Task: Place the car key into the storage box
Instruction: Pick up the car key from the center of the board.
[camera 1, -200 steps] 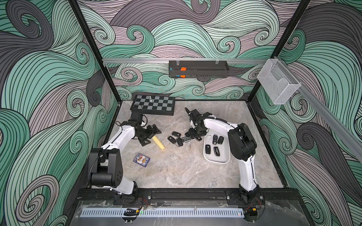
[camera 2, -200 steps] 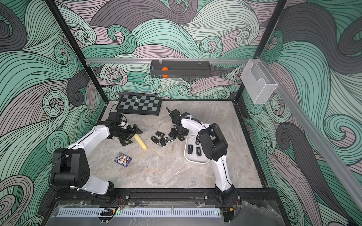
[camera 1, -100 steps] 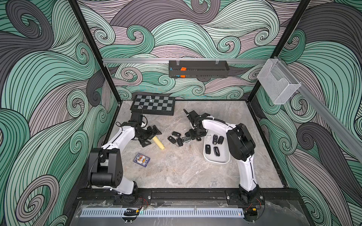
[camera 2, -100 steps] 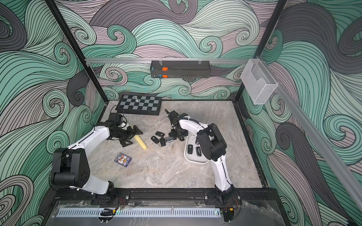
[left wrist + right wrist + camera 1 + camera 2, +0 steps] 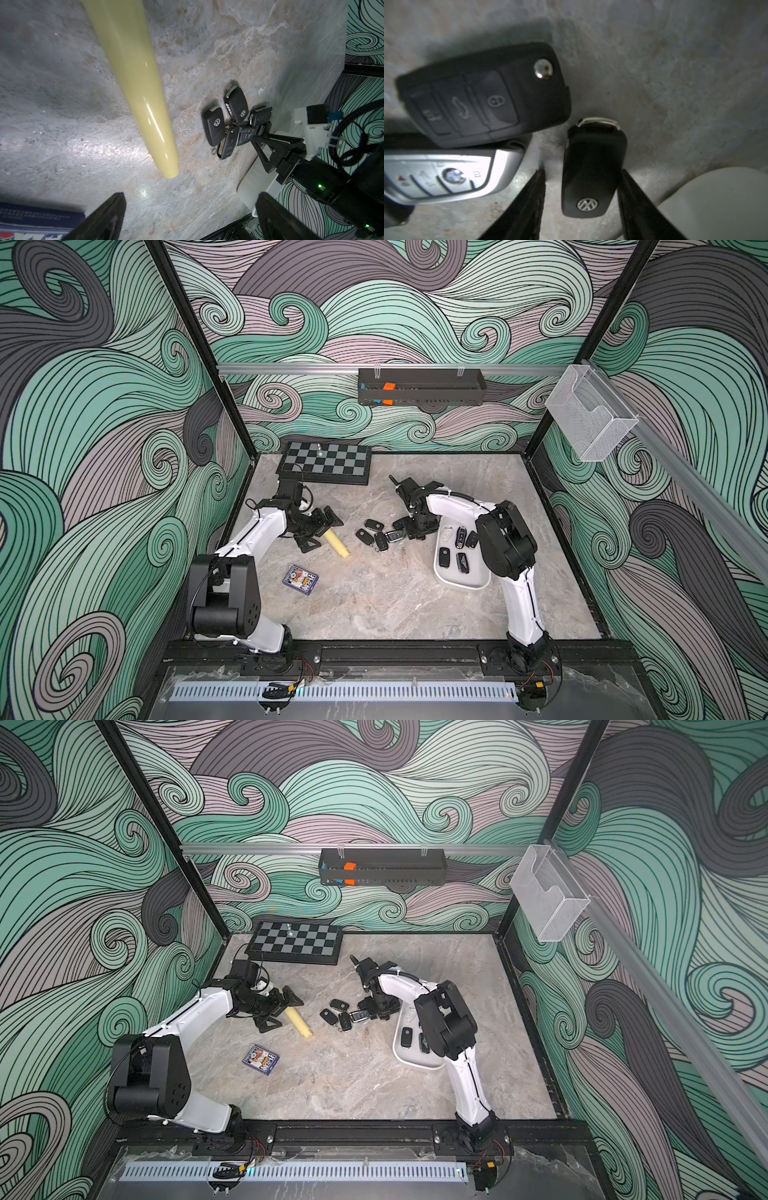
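In the right wrist view a black car key point(image 5: 591, 170) with a silver VW badge lies flat on the table. My right gripper point(image 5: 582, 174) is open and straddles it: one finger is at its edge, and a narrow gap remains on the other side. In both top views this gripper point(image 5: 417, 526) is low over the right end of a cluster of loose keys point(image 5: 374, 533). The white storage box point(image 5: 465, 583) lies just to its right with several keys inside. My left gripper point(image 5: 322, 530) is open and empty beside a yellow cylinder point(image 5: 337, 544).
A black fob point(image 5: 483, 93) and a silver fob point(image 5: 446, 174) lie close beside the straddled key. A card deck point(image 5: 301, 580) lies front left and a chessboard point(image 5: 324, 462) at the back. A black tray point(image 5: 422, 391) and a mesh basket point(image 5: 590, 423) hang on the walls.
My right gripper's jaws have narrowed around the black key, and its wrist has shifted slightly left over the pile. The left arm has not moved.
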Controlling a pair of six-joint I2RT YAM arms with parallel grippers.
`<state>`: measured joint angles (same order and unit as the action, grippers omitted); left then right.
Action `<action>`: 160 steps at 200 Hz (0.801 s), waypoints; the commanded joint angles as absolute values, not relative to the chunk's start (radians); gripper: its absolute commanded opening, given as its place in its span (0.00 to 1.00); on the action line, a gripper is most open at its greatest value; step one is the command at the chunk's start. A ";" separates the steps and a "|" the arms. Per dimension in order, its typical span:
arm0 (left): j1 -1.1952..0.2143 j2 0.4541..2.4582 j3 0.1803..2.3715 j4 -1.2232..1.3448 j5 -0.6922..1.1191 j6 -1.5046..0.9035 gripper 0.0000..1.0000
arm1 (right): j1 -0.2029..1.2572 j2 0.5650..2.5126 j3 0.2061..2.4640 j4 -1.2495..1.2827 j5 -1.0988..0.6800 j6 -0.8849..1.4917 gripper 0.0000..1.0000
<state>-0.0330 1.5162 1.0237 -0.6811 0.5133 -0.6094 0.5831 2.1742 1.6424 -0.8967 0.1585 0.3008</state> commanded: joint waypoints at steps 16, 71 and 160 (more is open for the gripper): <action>-0.025 1.488 1.038 -0.709 0.518 -0.589 0.99 | 0.585 2.210 1.672 -0.920 0.124 0.328 0.35; -0.025 1.498 1.030 -0.698 0.536 -0.581 0.98 | 0.586 2.148 1.717 -0.920 0.050 0.358 0.22; -0.051 1.588 1.034 -0.550 0.601 -0.678 0.98 | 0.577 1.840 1.571 -0.919 0.077 0.403 0.22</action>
<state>-0.0364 1.5570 1.0229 -0.6056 0.5705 -0.6407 0.5831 1.9388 1.6283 -0.9051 0.0586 0.3775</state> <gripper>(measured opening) 0.980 0.342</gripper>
